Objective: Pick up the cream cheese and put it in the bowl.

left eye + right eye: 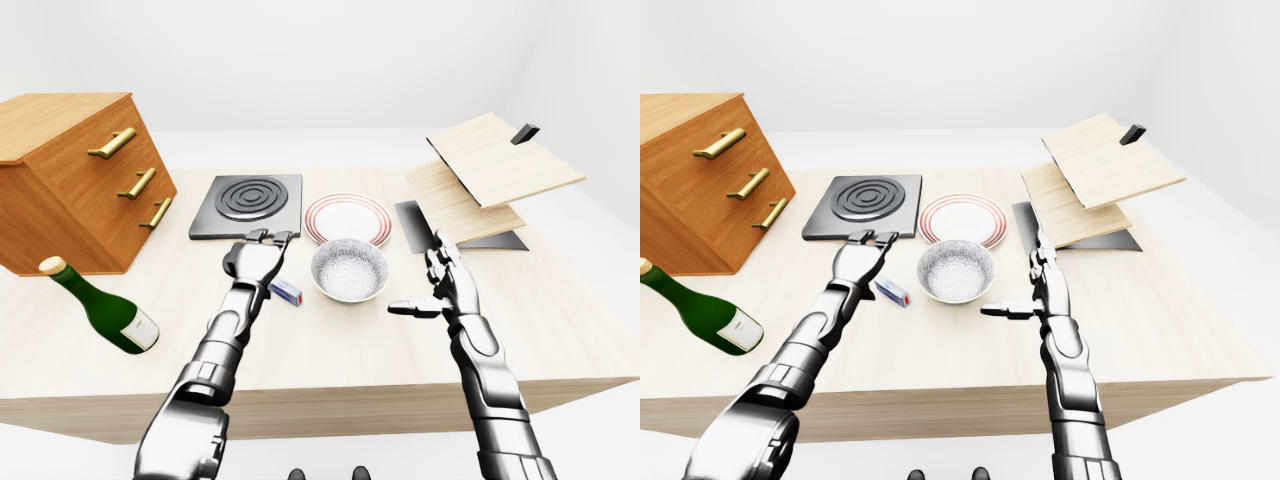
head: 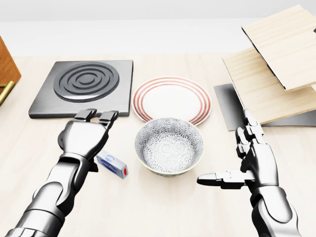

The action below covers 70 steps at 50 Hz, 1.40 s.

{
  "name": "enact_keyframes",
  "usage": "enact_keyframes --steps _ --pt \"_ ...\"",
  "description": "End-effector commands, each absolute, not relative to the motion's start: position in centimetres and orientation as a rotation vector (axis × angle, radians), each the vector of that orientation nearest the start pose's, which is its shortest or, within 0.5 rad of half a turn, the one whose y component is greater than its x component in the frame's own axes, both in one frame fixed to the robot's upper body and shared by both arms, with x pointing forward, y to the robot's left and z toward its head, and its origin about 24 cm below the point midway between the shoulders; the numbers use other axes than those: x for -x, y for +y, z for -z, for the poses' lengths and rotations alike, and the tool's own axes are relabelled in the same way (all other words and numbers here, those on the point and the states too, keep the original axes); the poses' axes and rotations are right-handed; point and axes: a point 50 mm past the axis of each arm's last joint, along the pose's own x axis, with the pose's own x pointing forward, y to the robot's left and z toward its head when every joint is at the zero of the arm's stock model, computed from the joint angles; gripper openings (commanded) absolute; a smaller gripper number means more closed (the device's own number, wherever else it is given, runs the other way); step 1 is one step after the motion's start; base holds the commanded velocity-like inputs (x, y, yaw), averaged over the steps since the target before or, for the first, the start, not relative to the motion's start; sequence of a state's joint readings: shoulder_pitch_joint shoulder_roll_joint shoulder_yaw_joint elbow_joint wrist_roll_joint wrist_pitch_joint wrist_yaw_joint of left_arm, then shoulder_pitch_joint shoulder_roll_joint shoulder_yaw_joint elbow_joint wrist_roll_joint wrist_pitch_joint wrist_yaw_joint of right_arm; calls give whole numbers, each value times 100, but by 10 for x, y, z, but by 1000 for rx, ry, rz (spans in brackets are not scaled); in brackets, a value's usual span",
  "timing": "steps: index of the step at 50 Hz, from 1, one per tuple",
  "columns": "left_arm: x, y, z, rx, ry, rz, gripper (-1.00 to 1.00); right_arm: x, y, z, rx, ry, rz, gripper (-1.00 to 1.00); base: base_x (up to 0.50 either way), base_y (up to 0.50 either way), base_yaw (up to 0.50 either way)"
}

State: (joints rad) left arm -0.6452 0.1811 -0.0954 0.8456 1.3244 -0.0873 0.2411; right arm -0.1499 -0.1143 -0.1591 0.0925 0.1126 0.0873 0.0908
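The cream cheese (image 2: 113, 165) is a small blue and white box with a red end, lying flat on the table left of the bowl (image 2: 169, 146). The bowl is grey patterned, upright and has nothing in it. My left hand (image 2: 91, 129) hovers over the left end of the cream cheese, palm down, fingers open and pointing up the view; part of the box is hidden under it. My right hand (image 2: 242, 158) is open to the right of the bowl, thumb stretched toward it, holding nothing.
A red-ringed white plate (image 2: 172, 98) lies above the bowl, a black hob plate (image 2: 84, 86) at upper left. Stacked wooden boards (image 2: 274, 64) lie at right on a dark tray. A wooden drawer cabinet (image 1: 70, 175) and a standing green bottle (image 1: 100, 308) are at the left.
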Motion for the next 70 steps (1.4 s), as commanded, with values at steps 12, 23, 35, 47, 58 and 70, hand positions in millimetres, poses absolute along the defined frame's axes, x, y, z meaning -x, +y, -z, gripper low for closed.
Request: enact_keyframes --steps 12,23,35,47,58,70 --pt "-354 128 -20 -1610 -133 194 67 -283 -197 -42 -33 78 32 100 0 0 0" --pt "-356 125 -19 -1616 -131 206 63 -283 -195 -38 -32 95 30 100 0 0 0" --pt "-357 122 -17 -1622 -118 226 65 -283 -197 -35 -39 107 31 100 0 0 0" --pt "-354 121 -11 -1614 -88 248 65 -283 -197 -30 -40 119 33 100 0 0 0" --pt "-354 123 -10 -1610 -70 251 18 -283 -199 -29 -46 120 37 100 0 0 0" --pt "-356 124 -11 -1600 -47 257 -32 -283 -199 -26 -41 120 38 100 0 0 0"
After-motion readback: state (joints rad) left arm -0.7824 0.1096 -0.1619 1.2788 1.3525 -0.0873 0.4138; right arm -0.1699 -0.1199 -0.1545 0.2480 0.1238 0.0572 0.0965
